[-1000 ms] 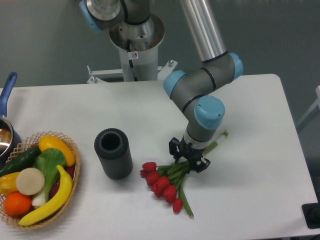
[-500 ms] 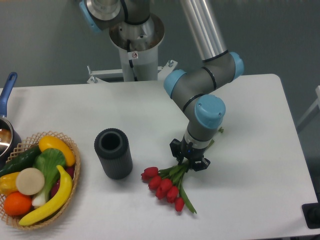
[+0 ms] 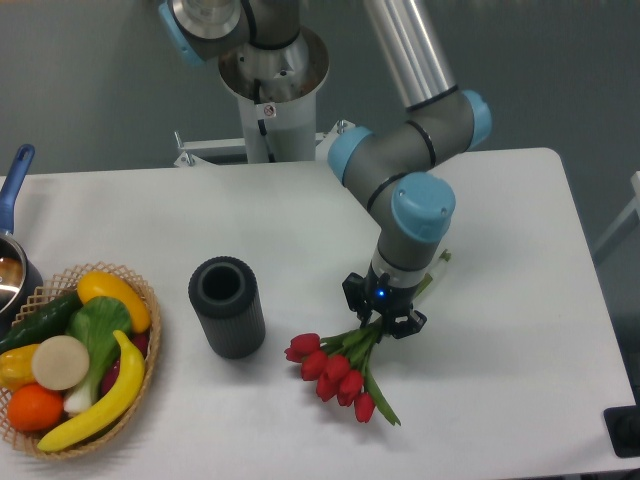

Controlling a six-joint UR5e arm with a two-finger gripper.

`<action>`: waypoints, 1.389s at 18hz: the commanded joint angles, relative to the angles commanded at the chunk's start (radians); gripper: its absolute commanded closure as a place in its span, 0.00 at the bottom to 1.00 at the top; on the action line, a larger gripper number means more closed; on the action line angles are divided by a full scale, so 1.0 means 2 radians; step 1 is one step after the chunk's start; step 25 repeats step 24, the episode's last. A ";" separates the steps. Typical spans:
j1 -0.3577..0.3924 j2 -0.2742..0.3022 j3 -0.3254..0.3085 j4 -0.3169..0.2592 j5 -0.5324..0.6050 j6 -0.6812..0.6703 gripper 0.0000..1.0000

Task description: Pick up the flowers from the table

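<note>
- The gripper [image 3: 383, 318] is closed around the green stems of the flowers [image 3: 342, 368], gripping just behind the red buds; the bunch hangs from the fingers over the table [image 3: 500, 360], right of the dark cylinder [image 3: 227, 306].
- Risk: the hold sits on thin, smooth stems (contact area looks small). The bud end may sag or swing as the arm rises, and the bunch could slide out of the jaws.
- Risk: a low lift path could drag the buds across the table or brush the cylinder.
- Change: compared with the earlier frames, the buds sit slightly further right and the bunch has rotated with the gripper; the basket [image 3: 140, 300] is unchanged.
</note>
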 joint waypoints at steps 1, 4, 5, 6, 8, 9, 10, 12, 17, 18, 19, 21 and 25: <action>0.005 0.011 0.001 0.000 -0.018 -0.001 0.65; 0.015 0.041 0.001 0.000 -0.044 -0.002 0.65; 0.017 0.050 0.001 0.000 -0.051 -0.002 0.65; 0.018 0.058 0.002 0.000 -0.061 -0.008 0.65; 0.028 0.075 0.002 0.000 -0.096 -0.021 0.65; 0.034 0.082 0.003 0.000 -0.112 -0.023 0.65; 0.042 0.087 0.003 0.000 -0.124 -0.022 0.65; 0.050 0.094 0.005 0.000 -0.144 -0.022 0.65; 0.071 0.107 0.008 0.000 -0.170 -0.022 0.65; 0.073 0.107 0.008 0.000 -0.177 -0.022 0.65; 0.074 0.107 0.008 0.000 -0.181 -0.023 0.65; 0.077 0.111 0.008 0.000 -0.182 -0.023 0.65; 0.077 0.111 0.007 0.000 -0.183 -0.022 0.65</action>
